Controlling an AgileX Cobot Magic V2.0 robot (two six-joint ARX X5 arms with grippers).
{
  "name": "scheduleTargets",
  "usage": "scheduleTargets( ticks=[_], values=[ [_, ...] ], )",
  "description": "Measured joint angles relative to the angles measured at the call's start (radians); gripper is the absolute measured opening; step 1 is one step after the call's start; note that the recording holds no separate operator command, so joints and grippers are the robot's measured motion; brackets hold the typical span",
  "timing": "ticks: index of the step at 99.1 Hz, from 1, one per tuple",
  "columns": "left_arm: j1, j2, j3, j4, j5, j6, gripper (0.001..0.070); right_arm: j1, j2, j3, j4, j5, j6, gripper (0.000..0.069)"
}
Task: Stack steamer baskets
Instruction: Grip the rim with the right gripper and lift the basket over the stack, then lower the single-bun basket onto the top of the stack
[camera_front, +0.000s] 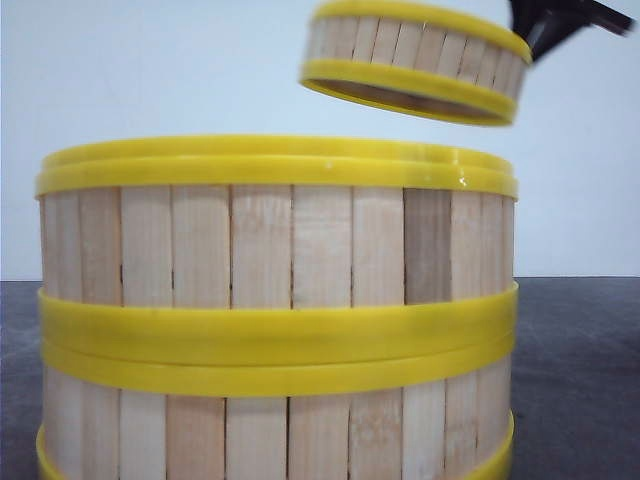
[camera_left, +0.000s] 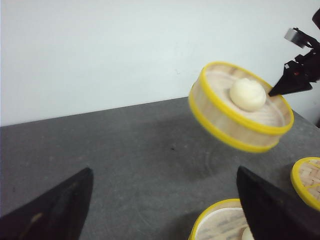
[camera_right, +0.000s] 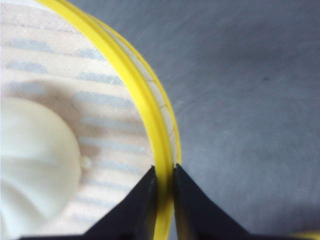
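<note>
Basket (camera_front: 415, 62) held aloft, tilted, at 1 o'clock above the stack (camera_front: 275, 320).
Its rim is pinched by the right jaws (camera_right: 164, 192); the opening is faced upward. Left jaws (camera_left: 165, 210) are spread wide, empty, over the tabletop (camera_left: 125, 150).

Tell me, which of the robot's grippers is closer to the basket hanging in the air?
The right. The right gripper is pinched on the wall of the raised basket, holding it tilted in the air. The left gripper is open, high over the table, apart from it.
</note>
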Motion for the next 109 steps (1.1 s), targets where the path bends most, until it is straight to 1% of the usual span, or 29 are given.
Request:
scheduleTargets(
  ticks=[21, 38, 53, 73, 94, 109],
  values=[
    [0.0, 0.0, 0.0, 0.0, 0.0, 0.002, 0.0545, 0.117, -0.009, 0.001, -0.002, 0.011, -0.013, 0.0029],
    [0.0, 0.0, 0.0, -0.013, 0.0, 0.002, 0.0545, 0.212, -0.071, -0.037, -0.003, 0.088, -0.017, 0.0029],
    [0.0, 0.0, 0.0, -0.064, 0.0, 0.001, 0.0545, 0.278, -0.203, -0.187, -0.003, 0.104, -0.018, 0.0029],
    [0.0, 0.0, 0.0, -0.074, 0.0, 0.001, 0.0545, 0.347, -0.37, -0.439, -0.003, 0.104, -0.019, 0.0029],
    [0.0, 0.0, 0.0, -0.072, 0.0, 0.001, 0.0545, 0.409, -0.393, -0.587, -0.003, 0.111, -0.016, 0.0029],
    [0.0, 0.0, 0.0, -0.078, 0.0, 0.001, 0.0545, 0.451, -0.391, -0.617, -0.003, 0.147, -0.016, 0.0029]
  ],
)
